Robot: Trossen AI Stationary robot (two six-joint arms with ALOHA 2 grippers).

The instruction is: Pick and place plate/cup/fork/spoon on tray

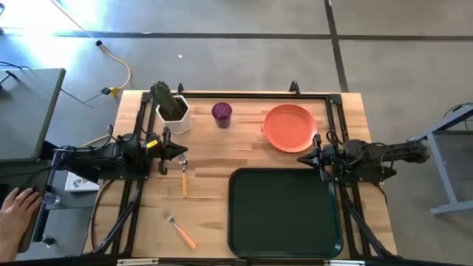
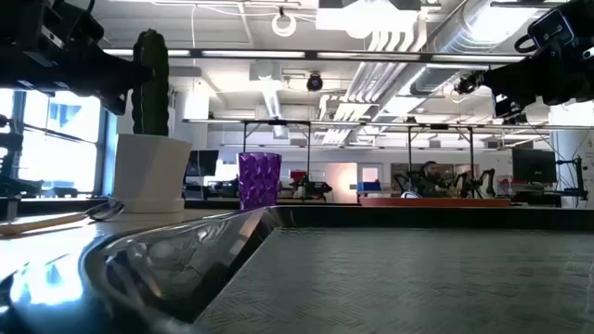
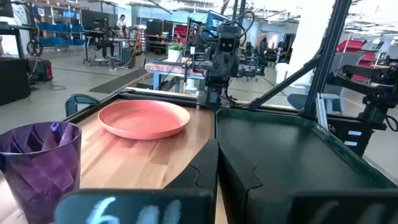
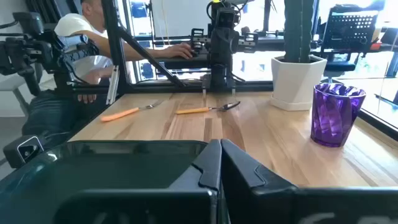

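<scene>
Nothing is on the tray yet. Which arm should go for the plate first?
Right, probably. The right gripper sits beside the plate and at the tray edge, fingers together. The left gripper waits across the table by the spoon, with the cup nearer to it.

Tray [image 1: 285,214]: dark green, w/ fine crosshatch texture. Plate [image 1: 290,127], just beyond tray: orange-salmon, plain. Cup [image 1: 222,112]: purple, faceted. Spoon [image 1: 184,177] & fork [image 1: 179,230], beside tray: orange handles, silver heads. Pot [image 1: 173,118]: white, green plant. Table [image 1: 211,185]: light wood planks.
</scene>
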